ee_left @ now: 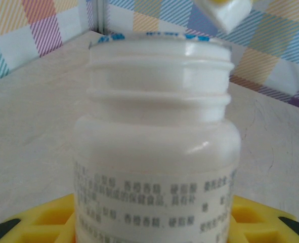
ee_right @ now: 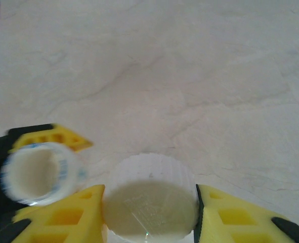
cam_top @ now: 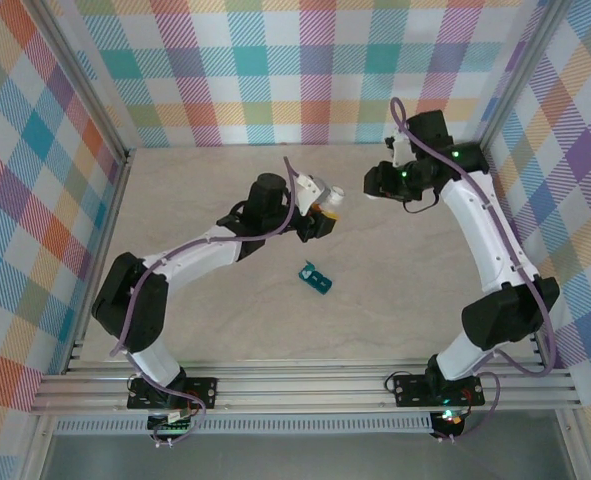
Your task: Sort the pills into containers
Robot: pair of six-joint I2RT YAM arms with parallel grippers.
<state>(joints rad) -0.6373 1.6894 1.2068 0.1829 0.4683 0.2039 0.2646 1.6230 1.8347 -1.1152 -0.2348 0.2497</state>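
Your left gripper (ee_left: 154, 230) holds the open bottle (ee_left: 154, 126), your right gripper (ee_right: 149, 220) its cap (ee_right: 149, 200), probably about to go back on the bottle.

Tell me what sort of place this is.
Probably a robot test cell, not a home: plaid backdrop walls, an aluminium frame, and a left arm and right arm bolted to the table edge.

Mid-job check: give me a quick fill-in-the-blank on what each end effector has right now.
1. The left end effector is shut on the white ____.
2. The ____ off the bottle sits in the right end effector.
3. The pill box lies free on the ____.
Missing words: bottle; cap; table.
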